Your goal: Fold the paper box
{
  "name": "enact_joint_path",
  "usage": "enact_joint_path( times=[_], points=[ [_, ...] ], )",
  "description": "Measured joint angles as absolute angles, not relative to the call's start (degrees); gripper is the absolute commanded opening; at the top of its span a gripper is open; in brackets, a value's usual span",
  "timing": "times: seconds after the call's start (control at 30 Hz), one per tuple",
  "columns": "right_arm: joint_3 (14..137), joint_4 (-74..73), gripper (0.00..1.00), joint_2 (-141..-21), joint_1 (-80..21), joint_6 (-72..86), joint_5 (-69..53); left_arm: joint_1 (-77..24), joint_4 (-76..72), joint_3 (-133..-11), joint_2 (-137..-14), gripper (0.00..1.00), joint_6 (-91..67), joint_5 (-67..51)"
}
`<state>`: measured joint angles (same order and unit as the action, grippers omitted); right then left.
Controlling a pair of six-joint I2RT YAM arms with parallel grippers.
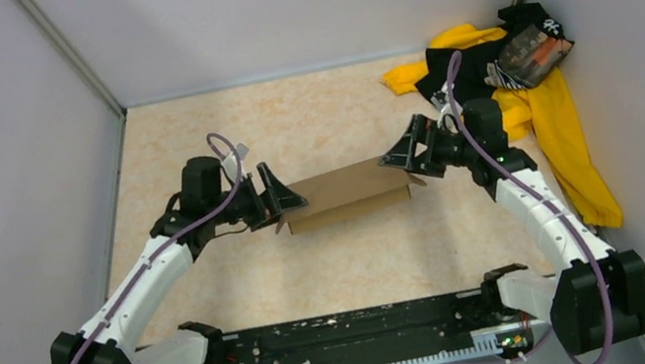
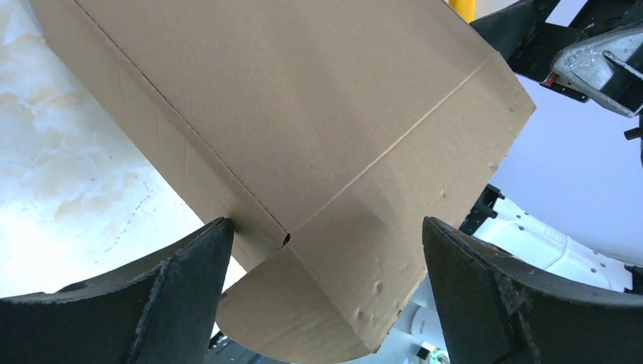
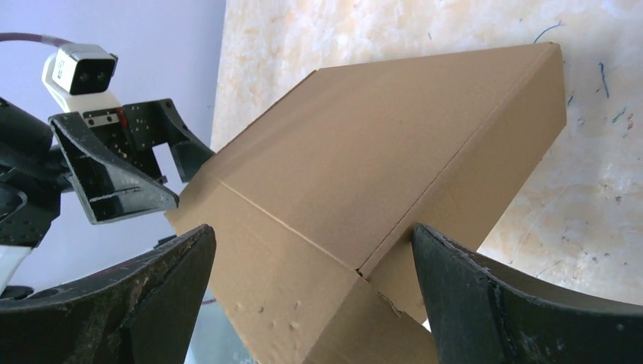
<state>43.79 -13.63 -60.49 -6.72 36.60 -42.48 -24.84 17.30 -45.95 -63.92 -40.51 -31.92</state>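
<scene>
I see the paper box (image 1: 346, 193) btwn the arms: L gripper (image 1: 284, 197) and R gripper (image 1: 398, 161) each w/ fingers wide apart, straddling an end flap

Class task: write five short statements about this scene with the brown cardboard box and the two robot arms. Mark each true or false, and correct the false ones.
1. The plain brown corrugated cardboard box sits between the left arm's jaws and the right arm's jaws. True.
2. The left arm's jaws are shut tight. False: they stand wide open around the box's end.
3. The crumpled yellow-and-black clothing pile lies at the far right corner of the beige marbled table. True.
4. The clothing pile covers the box. False: they lie well apart.
5. The right arm's jaws are open. True.
</scene>
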Motion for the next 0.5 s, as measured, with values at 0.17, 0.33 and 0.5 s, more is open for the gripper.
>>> enact_joint_path(
  times=[0.17, 0.33, 0.5],
  points=[
    [45.1, -13.5, 0.99, -62.4, -6.7, 36.7, -41.6, -24.3, 17.3, -46.1, -64.8, 0.99, -42.6, -33.7],
    [46.9, -13.2, 0.99, -62.5, -6.7, 36.9, -41.6, -23.4, 17.0, -46.2, -64.8, 0.99, -44.4, -35.6],
    [46.9, -13.3, 0.99, -62.5, -6.7, 37.7, -41.2, -22.6, 17.1, -47.4, -64.8, 0.99, -45.5, -36.9]
  ],
)
